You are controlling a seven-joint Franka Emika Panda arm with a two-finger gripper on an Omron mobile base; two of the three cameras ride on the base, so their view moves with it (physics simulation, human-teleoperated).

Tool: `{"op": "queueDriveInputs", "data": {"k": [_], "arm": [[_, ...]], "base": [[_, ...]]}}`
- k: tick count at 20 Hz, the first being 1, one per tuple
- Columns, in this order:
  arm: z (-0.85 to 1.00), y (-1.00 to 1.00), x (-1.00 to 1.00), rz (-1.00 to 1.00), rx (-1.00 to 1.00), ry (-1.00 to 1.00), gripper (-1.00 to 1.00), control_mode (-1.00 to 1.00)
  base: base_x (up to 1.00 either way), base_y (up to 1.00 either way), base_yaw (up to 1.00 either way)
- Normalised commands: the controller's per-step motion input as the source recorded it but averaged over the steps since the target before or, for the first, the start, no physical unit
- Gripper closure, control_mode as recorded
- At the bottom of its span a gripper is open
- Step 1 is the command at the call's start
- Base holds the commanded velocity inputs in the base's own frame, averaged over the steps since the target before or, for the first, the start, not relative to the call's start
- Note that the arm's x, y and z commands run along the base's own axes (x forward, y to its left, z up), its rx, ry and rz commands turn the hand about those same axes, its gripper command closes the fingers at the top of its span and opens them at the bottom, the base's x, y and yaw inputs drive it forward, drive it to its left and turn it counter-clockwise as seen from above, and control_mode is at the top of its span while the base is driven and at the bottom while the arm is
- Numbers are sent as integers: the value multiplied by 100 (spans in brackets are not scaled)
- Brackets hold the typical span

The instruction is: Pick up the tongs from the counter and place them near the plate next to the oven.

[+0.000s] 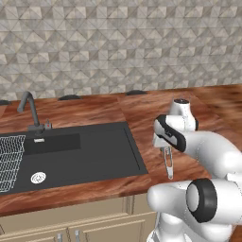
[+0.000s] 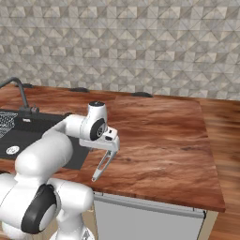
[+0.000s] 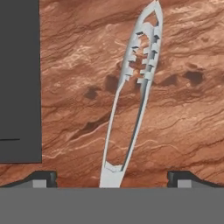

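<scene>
Gripper point(image 3: 112, 177) hangs wide open, jaws straddling the tongs point(image 3: 135, 94), which lie flat on the counter point(image 2: 164, 140) just right of the sink point(image 1: 94, 151). Nothing grasped yet: pickup and carry to the plate remain.

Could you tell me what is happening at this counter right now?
The white robot arm has its gripper poised over the tongs, which lie flat on the wood-grain counter just beside the dark sink. The jaws stand wide open on either side of the tongs' joined end, so nothing is gripped yet. The pickup appears about to begin.
</scene>
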Motion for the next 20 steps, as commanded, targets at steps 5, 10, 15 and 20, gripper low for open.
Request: {"op": "queueDriveInputs", "data": {"k": [5,10,15,20], "arm": [[-34,-3,8,-3,0,4,-100,-100],[-33,-1,9,-2,0,5,-100,-100],[-32,-6,9,-2,0,4,-100,-100],[-32,-12,5,-2,0,3,-100,-100]], "base": [[0,0,0],[0,0,0],[0,0,0],[0,0,0]]}}
